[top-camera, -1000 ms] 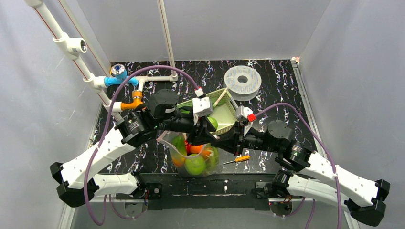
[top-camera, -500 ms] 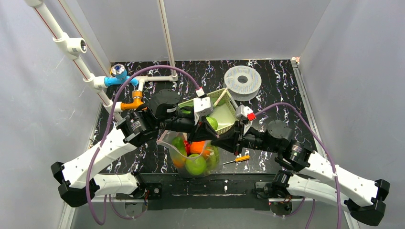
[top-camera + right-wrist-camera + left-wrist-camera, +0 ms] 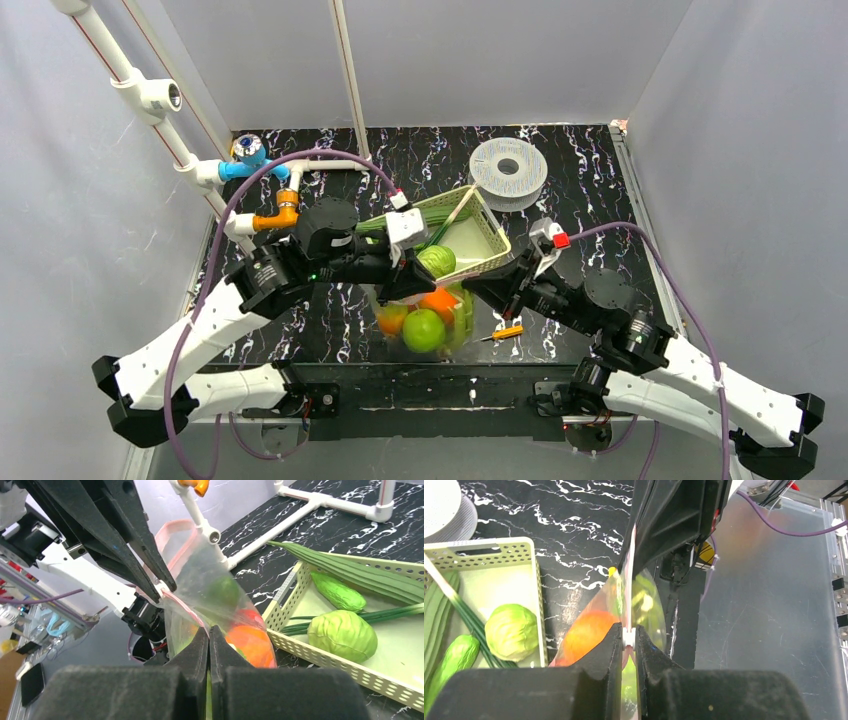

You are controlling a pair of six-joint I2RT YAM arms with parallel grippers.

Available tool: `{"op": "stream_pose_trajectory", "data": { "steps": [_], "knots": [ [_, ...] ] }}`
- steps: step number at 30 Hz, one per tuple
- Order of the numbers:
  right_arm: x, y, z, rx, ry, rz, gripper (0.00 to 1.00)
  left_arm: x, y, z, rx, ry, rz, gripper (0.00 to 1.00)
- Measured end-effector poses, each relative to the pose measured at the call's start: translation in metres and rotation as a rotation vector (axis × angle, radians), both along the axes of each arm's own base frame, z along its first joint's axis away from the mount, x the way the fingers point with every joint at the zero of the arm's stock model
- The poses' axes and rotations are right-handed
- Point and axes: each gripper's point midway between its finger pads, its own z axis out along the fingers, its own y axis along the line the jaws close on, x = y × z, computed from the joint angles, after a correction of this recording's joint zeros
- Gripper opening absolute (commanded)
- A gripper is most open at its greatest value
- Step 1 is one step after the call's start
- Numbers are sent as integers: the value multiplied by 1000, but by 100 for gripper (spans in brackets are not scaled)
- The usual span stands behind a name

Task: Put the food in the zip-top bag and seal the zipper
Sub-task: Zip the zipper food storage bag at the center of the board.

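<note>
Gripping the zipper (image 3: 630, 597), left pincer (image 3: 628, 634) clamped on it, right pincer (image 3: 209, 631) clamped too

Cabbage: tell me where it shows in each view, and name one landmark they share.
Top external: cabbage at centre, at the near end of the basket, beside the zip-top bag.
Left wrist: cabbage lower left, in the basket.
Right wrist: cabbage right of centre, in the basket.
Shared landmark: the pale-green slatted basket.

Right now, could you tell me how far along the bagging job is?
Done: an orange fruit and a green apple sit in the zip-top bag. In hand: left gripper and right gripper pinch the zipper. Remaining: cabbage, cucumber and leek lie in the basket; the mouth looks partly open.
</note>
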Motion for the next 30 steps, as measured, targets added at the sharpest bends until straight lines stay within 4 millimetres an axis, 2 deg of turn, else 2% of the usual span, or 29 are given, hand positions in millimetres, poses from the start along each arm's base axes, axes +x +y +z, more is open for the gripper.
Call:
{"op": "stream_pose_trajectory", "data": {
  "steps": [4, 18, 23, 27, 28, 30],
  "knots": [
    [6, -9, -1, 3, 12, -61, 1, -2, 15, -2, 26, -10, 36, 0],
    [23, -41, -14, -19, 41, -233, 1, -30, 94, -18, 93, -45, 162, 0],
    [28, -46, -18, -31, 47, -270, 1, -35, 107, -22, 89, -43, 191, 0],
    [27, -46, -18, -30, 47, -266, 1, -35, 110, -26, 86, -32, 209, 0],
    [27, -46, -18, -30, 48, -266, 1, -35, 110, -28, 85, -25, 214, 3],
    [27, -46, -19, -33, 50, -269, 1, -35, 108, -30, 82, -6, 225, 31]
  ]
}}
